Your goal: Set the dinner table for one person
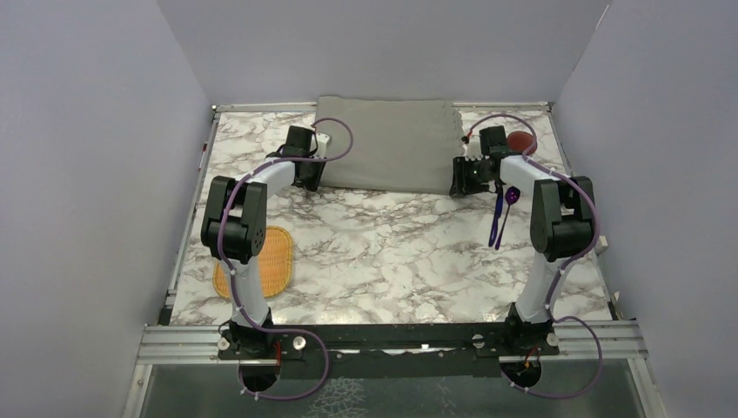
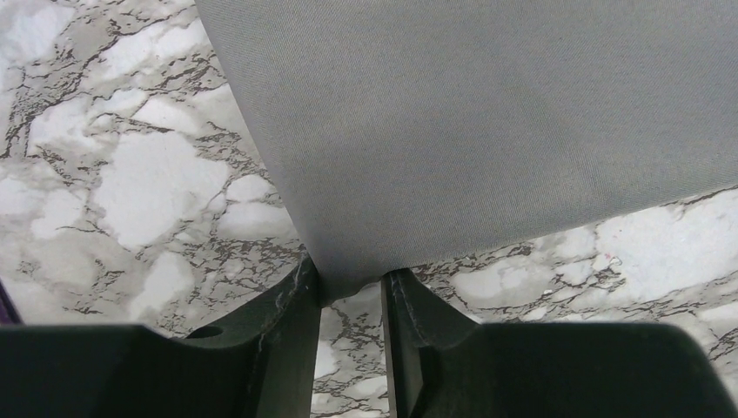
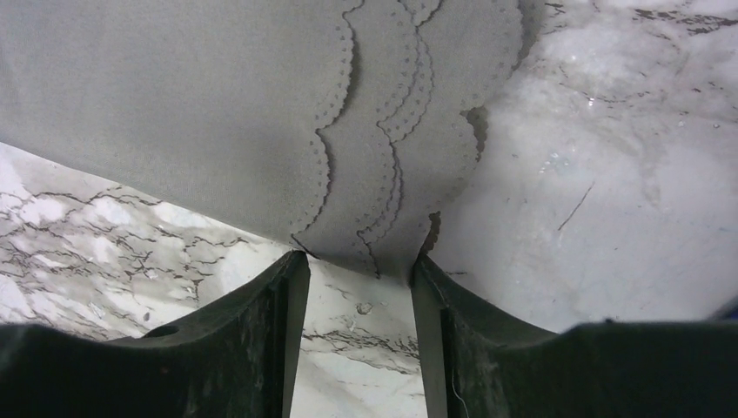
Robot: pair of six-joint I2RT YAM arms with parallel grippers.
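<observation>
The marble dinner table (image 1: 392, 252) fills the top view. A grey scalloped-edge placemat (image 1: 387, 144) lies folded at its far middle. My left gripper (image 1: 307, 177) is at the mat's near left corner. In the left wrist view its jaws (image 2: 350, 283) are closing on that corner of the placemat (image 2: 479, 113). My right gripper (image 1: 461, 180) is at the near right corner. In the right wrist view it (image 3: 358, 261) is closing on several scalloped layers of the placemat (image 3: 174, 104). Marble shows under both corners (image 2: 130, 183) (image 3: 609, 218).
An orange woven plate (image 1: 265, 261) lies at the near left, partly under my left arm. A purple spoon (image 1: 503, 213) lies at the right by my right arm. A dark red bowl (image 1: 522, 141) sits at the far right corner. Walls enclose three sides.
</observation>
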